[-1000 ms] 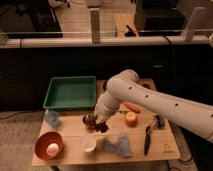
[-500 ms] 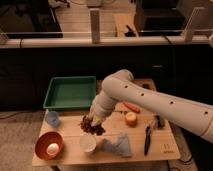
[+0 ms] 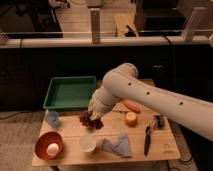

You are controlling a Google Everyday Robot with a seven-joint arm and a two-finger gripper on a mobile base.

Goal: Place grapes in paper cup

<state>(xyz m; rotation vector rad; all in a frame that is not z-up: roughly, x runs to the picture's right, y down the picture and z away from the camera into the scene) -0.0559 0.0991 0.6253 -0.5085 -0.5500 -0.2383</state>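
Note:
The dark purple-red grapes (image 3: 89, 121) hang from my gripper (image 3: 94, 116), which is shut on them well above the wooden table (image 3: 150, 150). The gripper is at the end of the white arm that reaches in from the right. The small white paper cup (image 3: 88, 143) stands upright near the table's front edge, directly in front of and below the grapes, a short gap away. The arm's wrist hides the top of the bunch.
An orange bowl (image 3: 46, 145) holding a pale round item sits front left. A light blue cup (image 3: 52, 118) and a green tray (image 3: 70, 92) are at the left. A blue cloth (image 3: 117, 146), an orange-yellow fruit (image 3: 131, 118), a carrot (image 3: 131, 105) and black tools (image 3: 147, 137) lie to the right.
The gripper has moved a little up with the grapes in it, farther above the paper cup. The cup and other items have not moved.

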